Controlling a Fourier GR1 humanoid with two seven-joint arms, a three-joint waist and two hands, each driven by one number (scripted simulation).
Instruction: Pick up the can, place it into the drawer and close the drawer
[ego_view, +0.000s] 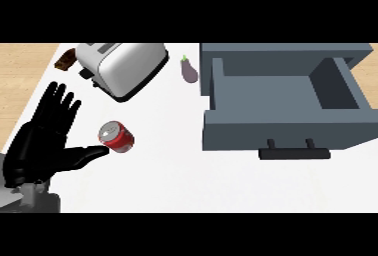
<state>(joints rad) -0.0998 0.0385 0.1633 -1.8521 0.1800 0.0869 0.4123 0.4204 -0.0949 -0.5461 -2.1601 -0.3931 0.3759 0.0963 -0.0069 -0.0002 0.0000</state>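
One cylindrical red can (117, 137) — metallic top

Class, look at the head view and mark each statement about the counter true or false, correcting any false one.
1. The drawer is open. True.
2. The can lies inside the drawer. False: it is on the counter, left of the drawer.
3. The left hand has straight fingers, its thumb reaching toward the can. True.
4. The eggplant sits between the toaster and the drawer. True.
5. The can is blue. False: it is red.
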